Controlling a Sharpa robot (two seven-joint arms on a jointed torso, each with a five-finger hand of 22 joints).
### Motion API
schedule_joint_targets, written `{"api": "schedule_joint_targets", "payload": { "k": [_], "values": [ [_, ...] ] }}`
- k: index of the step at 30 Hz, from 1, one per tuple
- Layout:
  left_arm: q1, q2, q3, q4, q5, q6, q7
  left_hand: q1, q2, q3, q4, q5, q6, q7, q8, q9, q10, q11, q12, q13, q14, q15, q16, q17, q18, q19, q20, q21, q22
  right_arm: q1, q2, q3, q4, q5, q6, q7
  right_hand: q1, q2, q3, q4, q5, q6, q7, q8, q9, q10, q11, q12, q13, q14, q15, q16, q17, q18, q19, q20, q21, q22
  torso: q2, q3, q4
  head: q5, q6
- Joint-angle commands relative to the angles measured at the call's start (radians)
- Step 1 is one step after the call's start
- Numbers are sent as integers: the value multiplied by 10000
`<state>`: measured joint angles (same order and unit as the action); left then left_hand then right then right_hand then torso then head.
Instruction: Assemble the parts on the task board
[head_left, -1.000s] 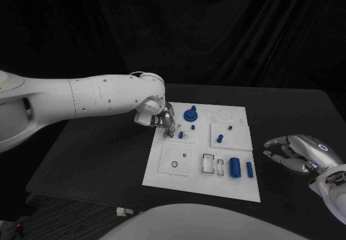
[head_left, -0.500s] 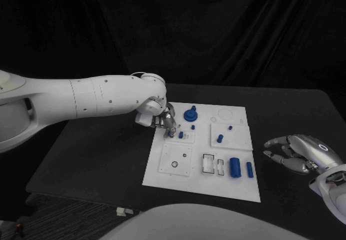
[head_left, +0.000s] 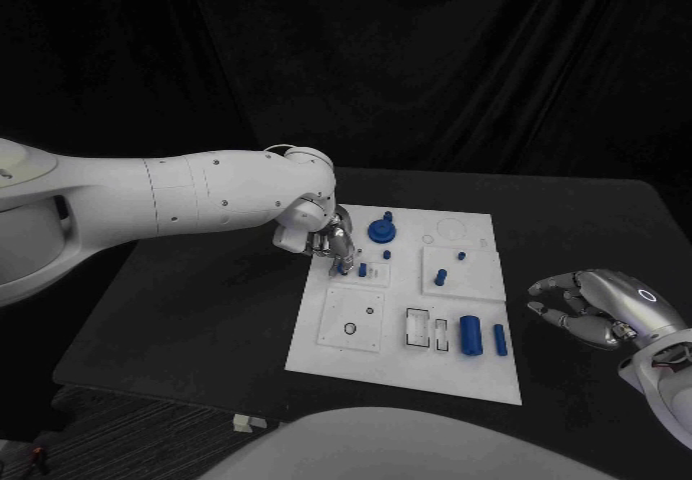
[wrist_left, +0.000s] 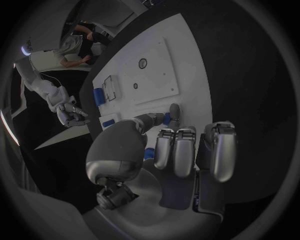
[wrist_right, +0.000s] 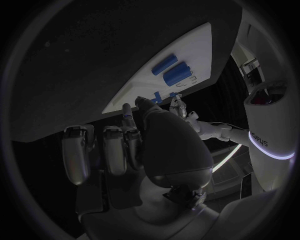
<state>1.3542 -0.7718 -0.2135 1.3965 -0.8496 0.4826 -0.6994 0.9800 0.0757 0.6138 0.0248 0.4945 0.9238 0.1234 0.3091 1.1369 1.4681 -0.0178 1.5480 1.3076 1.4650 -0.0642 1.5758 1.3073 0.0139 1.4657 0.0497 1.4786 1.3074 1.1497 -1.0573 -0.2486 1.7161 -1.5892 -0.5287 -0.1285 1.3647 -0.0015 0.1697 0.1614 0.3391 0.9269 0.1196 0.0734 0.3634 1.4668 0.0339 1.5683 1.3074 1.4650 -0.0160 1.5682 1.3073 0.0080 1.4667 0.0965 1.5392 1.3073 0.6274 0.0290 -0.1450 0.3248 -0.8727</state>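
Task board (head_left: 411, 340) on black table, left robot hand (head_left: 320, 240) seemingly pinching blue peg (head_left: 340, 266), right robot hand (head_left: 606, 308) curled empty

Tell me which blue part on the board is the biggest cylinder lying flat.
The thick blue cylinder near the task board's front edge; the blue rod beside it is thinner.

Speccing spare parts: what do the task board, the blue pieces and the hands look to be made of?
Task board: matte white sheet, flat and even, probably plastic. Large blue cylinder: solid uniform blue with a dull sheen, likely moulded or printed plastic. Left hand and right hand: silver-grey with soft highlights, metal or metallic-painted plastic; the look does not settle which.
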Motion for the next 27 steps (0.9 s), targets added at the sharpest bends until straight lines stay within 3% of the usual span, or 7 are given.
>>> {"api": "schedule_joint_targets", "payload": {
  "k": [1,20,22,27],
  "values": [
    [-65,50,-18,-26,6,79,-30,11,141,863,-940,-5,745,-754,-35,-8,825,-48,-32,2462,1058,-69,-50,2635,105,523,-92,-48,2307,-24,0,4,9,-29,-35,-173,106,-7,72,11,67,93,-9,-22,-16,1040,-2,25,2634,1058,-57,26,2635,41,719,-61,-68,2477,2,2,-5,-9,1],
    [-128,122,-18,-131,6,77,-24,-180,203,739,-843,-324,750,-705,-345,-195,761,3,-111,2414,1058,-25,-50,2635,118,484,-55,-118,2289,-25,13,4,-6,-29,13,-198,140,1,104,-16,96,97,-9,-21,-17,1040,-2,25,2634,1058,-57,26,2635,41,719,-61,-68,2476,0,-3,-9,-20,1],
    [-134,117,-18,-135,6,93,-25,-366,135,600,-783,-590,793,-700,-512,-336,742,12,-134,2400,1058,-8,-50,2635,121,474,-33,-138,2285,-25,14,4,-7,-29,12,-200,140,1,104,-16,96,97,-9,-21,-17,1040,-2,25,2634,1058,-57,26,2635,41,719,-61,-68,2476,0,-3,-10,-15,1],
    [-146,110,-18,-145,6,75,-14,-939,-94,85,-621,-1815,891,-721,-843,-587,708,13,-177,2374,1058,9,-50,2635,132,451,-6,-198,2272,-25,27,4,-17,-29,13,-204,153,2,117,-28,109,100,-8,-21,-18,1040,-1,25,2634,1058,-57,26,2635,40,720,-61,-67,2477,5,-2,-4,-10,1]
  ]
}}
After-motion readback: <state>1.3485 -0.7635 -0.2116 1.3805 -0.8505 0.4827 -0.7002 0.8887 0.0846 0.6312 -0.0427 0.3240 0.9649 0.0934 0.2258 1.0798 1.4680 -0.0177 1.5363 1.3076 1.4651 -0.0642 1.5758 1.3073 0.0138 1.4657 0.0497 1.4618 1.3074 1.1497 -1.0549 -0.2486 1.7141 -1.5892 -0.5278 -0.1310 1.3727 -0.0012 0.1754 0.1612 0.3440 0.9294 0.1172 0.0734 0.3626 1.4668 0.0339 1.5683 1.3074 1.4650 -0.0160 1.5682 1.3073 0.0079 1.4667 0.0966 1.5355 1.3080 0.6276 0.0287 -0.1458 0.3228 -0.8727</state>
